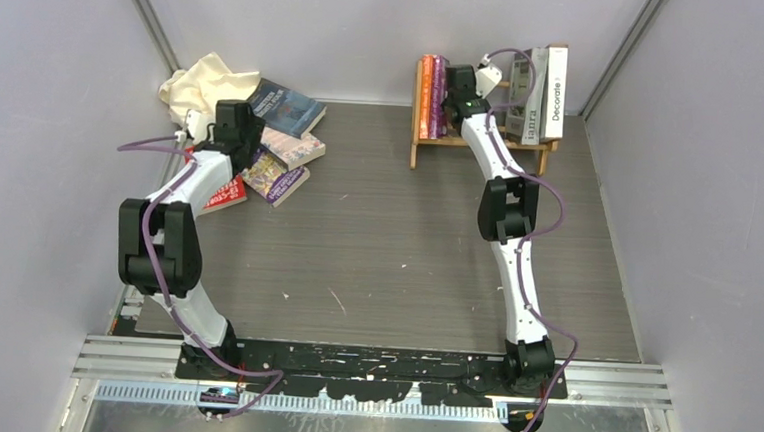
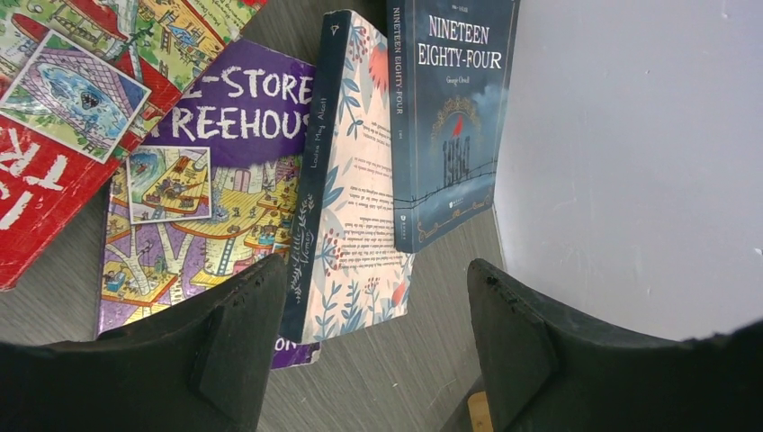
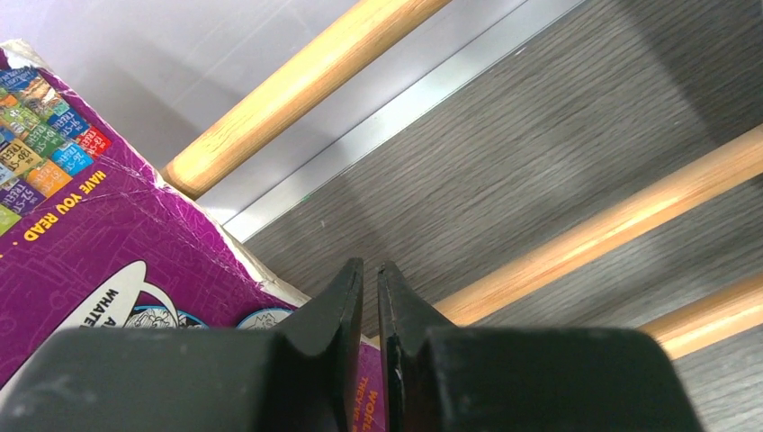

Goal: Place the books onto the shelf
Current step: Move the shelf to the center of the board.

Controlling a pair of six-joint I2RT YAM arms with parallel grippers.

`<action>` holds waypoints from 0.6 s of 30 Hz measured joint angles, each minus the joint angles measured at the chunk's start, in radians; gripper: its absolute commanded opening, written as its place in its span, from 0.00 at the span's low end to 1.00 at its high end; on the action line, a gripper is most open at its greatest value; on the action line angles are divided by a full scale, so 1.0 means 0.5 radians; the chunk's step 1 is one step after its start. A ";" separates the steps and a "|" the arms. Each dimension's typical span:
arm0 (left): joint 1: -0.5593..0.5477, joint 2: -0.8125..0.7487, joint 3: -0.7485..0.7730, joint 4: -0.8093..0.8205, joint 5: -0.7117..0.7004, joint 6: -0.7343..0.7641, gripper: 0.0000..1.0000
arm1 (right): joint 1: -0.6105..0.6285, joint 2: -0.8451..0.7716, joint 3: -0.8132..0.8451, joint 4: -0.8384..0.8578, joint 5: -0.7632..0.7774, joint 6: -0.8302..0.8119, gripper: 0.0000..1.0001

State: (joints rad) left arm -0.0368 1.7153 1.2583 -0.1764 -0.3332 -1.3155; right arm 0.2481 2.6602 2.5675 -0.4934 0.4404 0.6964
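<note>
You're in a robotics lab cell: bare grey panel walls [image 1: 44, 105], aluminium rails [image 1: 618, 384], left arm [image 1: 161, 248] and right arm [image 1: 515, 264] bolted to a black plate [image 1: 369, 364].

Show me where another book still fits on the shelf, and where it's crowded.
The shelf is open midway, between the orange and purple books and the white-grey books, though the right gripper sits there. The table is bare between shelf and loose books. Crowded: back-left corner, books overlapping beside the cream cloth.

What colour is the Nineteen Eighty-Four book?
The Nineteen Eighty-Four book is dark blue with pale lettering, clearest in the left wrist view.
</note>
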 measured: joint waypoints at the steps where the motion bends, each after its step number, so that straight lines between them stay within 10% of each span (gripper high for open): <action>1: 0.000 -0.012 -0.006 0.000 -0.001 0.008 0.73 | 0.006 0.000 -0.001 0.001 -0.002 0.006 0.17; 18: 0.021 -0.147 -0.069 -0.034 -0.014 0.050 0.73 | 0.121 0.000 -0.005 0.005 -0.012 0.079 0.17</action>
State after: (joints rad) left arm -0.0265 1.6417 1.2236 -0.1936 -0.3405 -1.2903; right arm 0.3088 2.6602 2.5652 -0.4908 0.4343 0.7361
